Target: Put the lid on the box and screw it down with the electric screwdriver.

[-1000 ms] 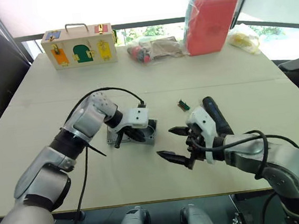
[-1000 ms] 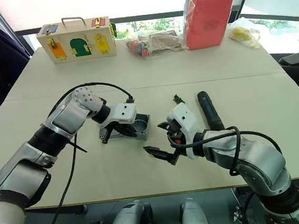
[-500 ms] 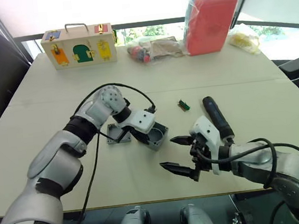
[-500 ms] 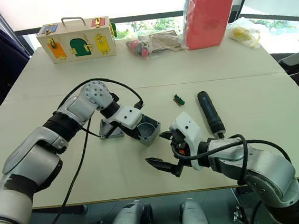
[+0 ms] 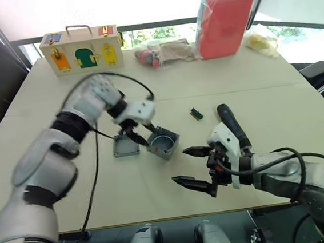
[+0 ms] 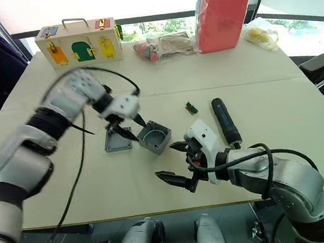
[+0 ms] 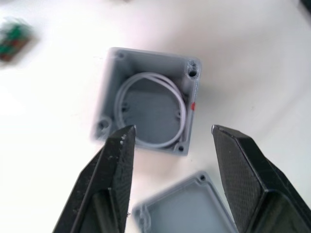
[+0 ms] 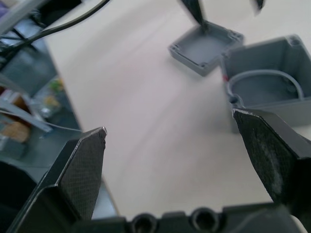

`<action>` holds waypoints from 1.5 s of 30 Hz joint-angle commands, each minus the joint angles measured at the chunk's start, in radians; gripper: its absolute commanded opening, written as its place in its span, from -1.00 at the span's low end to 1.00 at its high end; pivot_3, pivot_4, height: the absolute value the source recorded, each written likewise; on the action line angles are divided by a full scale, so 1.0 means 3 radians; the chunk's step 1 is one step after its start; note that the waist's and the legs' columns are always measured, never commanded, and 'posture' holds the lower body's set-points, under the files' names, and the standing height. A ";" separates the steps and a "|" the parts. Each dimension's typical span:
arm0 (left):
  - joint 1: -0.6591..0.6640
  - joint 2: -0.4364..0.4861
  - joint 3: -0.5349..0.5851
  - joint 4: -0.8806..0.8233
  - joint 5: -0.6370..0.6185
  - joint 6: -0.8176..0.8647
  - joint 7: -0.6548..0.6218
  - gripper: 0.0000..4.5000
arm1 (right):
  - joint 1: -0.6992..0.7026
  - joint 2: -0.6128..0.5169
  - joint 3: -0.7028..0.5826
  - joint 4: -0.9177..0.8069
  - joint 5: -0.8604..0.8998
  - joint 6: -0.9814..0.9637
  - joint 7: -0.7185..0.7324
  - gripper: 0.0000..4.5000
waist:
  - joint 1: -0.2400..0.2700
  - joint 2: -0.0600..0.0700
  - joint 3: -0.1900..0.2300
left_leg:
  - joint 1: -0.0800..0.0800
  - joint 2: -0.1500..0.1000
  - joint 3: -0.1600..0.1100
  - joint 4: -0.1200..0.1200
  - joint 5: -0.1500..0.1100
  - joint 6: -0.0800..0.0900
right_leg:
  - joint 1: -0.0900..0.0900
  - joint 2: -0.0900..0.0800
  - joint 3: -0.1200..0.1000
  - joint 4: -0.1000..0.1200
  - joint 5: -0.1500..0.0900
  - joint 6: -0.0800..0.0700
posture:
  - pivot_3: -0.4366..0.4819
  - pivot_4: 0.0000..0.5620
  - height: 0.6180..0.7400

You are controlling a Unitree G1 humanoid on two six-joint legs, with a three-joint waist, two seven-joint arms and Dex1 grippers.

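Since a second earlier the left gripper (image 5: 137, 130) had let go and lifted, fingers spread and empty, over the deep grey box (image 5: 163, 144), the shallow grey lid (image 5: 125, 145) just left of it, nearer this arm than the open right gripper (image 5: 192, 165).

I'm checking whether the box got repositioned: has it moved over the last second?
Yes. The box has slid toward the robot's right, away from the lid it had stood right beside, nearer the electric screwdriver. The left gripper hangs open above.
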 commanded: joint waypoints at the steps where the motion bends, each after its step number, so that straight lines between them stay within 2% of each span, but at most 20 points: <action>1: 0.0096 0.0420 0.0469 -0.0656 -0.0107 0.1147 0.0129 0.15 | -0.0303 -0.0043 -0.0023 0.0073 0.0210 -0.0047 0.0164 1.00 | -0.0007 0.0001 0.0000 | 0.0000 0.0000 0.0000 0.0000 0.0000 0.0000 | 0.0000 0.0000 0.0000 0.0000 0.0000 0.0000 | -0.05 -0.47 1.00; 3: 0.0249 0.0594 0.0701 -0.0952 -0.0047 0.1812 0.0545 0.15 | -0.0508 -0.0042 0.0107 0.0188 0.0082 -0.0122 0.0256 1.00 | -0.0012 0.0002 0.0000 | 0.0000 -0.0001 0.0001 0.0001 0.0000 0.0000 | 0.0001 0.0001 0.0000 0.0001 -0.0001 0.0001 | -0.05 -0.47 1.00; 6: 0.0518 0.0652 0.1016 -0.1361 0.0065 0.2829 0.1287 0.15 | -0.0707 -0.0067 0.0336 0.0323 -0.0246 -0.0302 0.0397 1.00 | 0.0014 0.0002 0.0000 | 0.0003 -0.0002 -0.0001 0.0002 0.0000 0.0000 | 0.0003 0.0002 -0.0001 0.0006 -0.0003 0.0005 | -0.05 -0.47 1.00; 10: 0.0961 0.0406 0.1552 -0.2020 0.0028 0.4346 0.2125 0.15 | -0.0786 -0.0182 0.0786 0.0487 -0.0923 -0.0747 0.0630 1.00 | 0.0029 -0.0002 0.0001 | 0.0003 -0.0006 -0.0005 0.0004 0.0000 0.0000 | 0.0009 0.0001 -0.0003 0.0008 -0.0004 0.0007 | -0.05 -0.47 1.00; 13: 0.1250 0.0166 0.1857 -0.2304 -0.0005 0.4925 0.2529 0.15 | -0.0743 -0.0190 0.1028 0.0584 -0.1285 -0.1018 0.0735 1.00 | 0.0020 -0.0003 0.0001 | 0.0002 -0.0008 -0.0006 0.0006 0.0000 0.0000 | 0.0011 0.0001 -0.0002 0.0008 -0.0004 0.0008 | -0.05 -0.47 1.00; 18: 0.1559 -0.0075 0.2069 -0.2275 -0.0124 0.4996 0.3113 0.15 | -0.0693 -0.0073 0.1213 0.0689 -0.1602 -0.1237 0.0802 1.00 | 0.0002 -0.0004 0.0001 | 0.0004 -0.0007 -0.0008 0.0005 0.0019 -0.0032 | 0.0007 0.0002 -0.0001 0.0008 -0.0004 0.0008 | -0.05 -0.47 1.00; 21: 0.1622 -0.0119 0.2063 -0.2224 -0.0199 0.4996 0.3354 0.15 | -0.0696 0.0001 0.1226 0.0703 -0.1677 -0.1249 0.0811 1.00 | 0.0012 -0.0004 0.0001 | 0.0004 -0.0007 -0.0010 0.0002 0.0022 -0.0038 | 0.0004 0.0002 -0.0001 0.0011 -0.0004 0.0007 | -0.05 -0.47 1.00; 24: 0.1607 -0.0304 0.2071 -0.2059 -0.0233 0.4996 0.3610 0.15 | -0.0691 0.0046 0.1185 0.0683 -0.1715 -0.1209 0.0804 1.00 | 0.0031 -0.0004 0.0000 | 0.0004 -0.0008 -0.0010 0.0002 0.0023 -0.0039 | 0.0005 0.0000 -0.0001 0.0010 -0.0004 0.0007 | -0.05 -0.47 1.00; 27: 0.1630 -0.0435 0.2051 -0.1961 -0.0260 0.4996 0.3775 0.15 | -0.0682 0.0075 0.1148 0.0632 -0.1718 -0.1146 0.0769 1.00 | 0.0071 -0.0004 0.0000 | 0.0004 -0.0009 -0.0010 0.0003 0.0023 -0.0040 | 0.0005 0.0000 -0.0001 0.0010 -0.0004 0.0007 | -0.05 -0.47 1.00; 32: 0.1709 -0.0486 0.1953 -0.1887 -0.0285 0.4996 0.3930 0.15 | -0.0650 0.0101 0.1075 0.0561 -0.1720 -0.1039 0.0710 1.00 | 0.0075 -0.0004 0.0000 | 0.0004 -0.0009 -0.0010 0.0003 0.0025 -0.0044 | 0.0004 0.0000 0.0000 0.0010 -0.0003 0.0006 | -0.05 -0.47 1.00; 35: 0.1720 -0.0568 0.1971 -0.1821 -0.0232 0.4996 0.4022 -0.17 | -0.0642 0.0113 0.1044 0.0547 -0.1729 -0.0997 0.0691 1.00 | 0.0079 -0.0004 -0.0001 | 0.0006 -0.0009 -0.0010 0.0002 0.0025 -0.0044 | 0.0006 0.0000 0.0000 0.0011 -0.0003 0.0006 | -0.05 -0.47 1.00; 38: 0.1711 -0.0688 0.2037 -0.1754 -0.0154 0.4995 0.4115 -0.71 | -0.0635 0.0118 0.1021 0.0543 -0.1739 -0.0969 0.0687 1.00 | 0.0082 -0.0003 -0.0002 | 0.0017 -0.0010 -0.0010 0.0001 0.0025 -0.0045 | 0.0016 0.0000 0.0000 0.0009 -0.0003 0.0006 | -0.05 -0.47 1.00; 40: 0.1723 -0.0777 0.2085 -0.1739 -0.0107 0.4987 0.4173 -0.95 | -0.0621 0.0105 0.0997 0.0547 -0.1741 -0.0963 0.0700 1.00 | 0.0083 -0.0002 -0.0004 | 0.0023 -0.0010 -0.0011 0.0000 0.0024 -0.0045 | 0.0021 0.0000 0.0000 0.0009 -0.0003 0.0006 | -0.05 -0.47 1.00; 45: 0.1794 -0.0907 0.2206 -0.1834 -0.0026 0.4887 0.4276 -0.95 | -0.0565 0.0122 0.0846 0.0619 -0.1652 -0.0919 0.0728 1.00 | 0.0094 0.0001 -0.0008 | 0.0026 -0.0010 -0.0011 0.0000 0.0024 -0.0045 | 0.0024 -0.0002 -0.0001 0.0010 -0.0003 0.0006 | -0.05 -0.47 1.00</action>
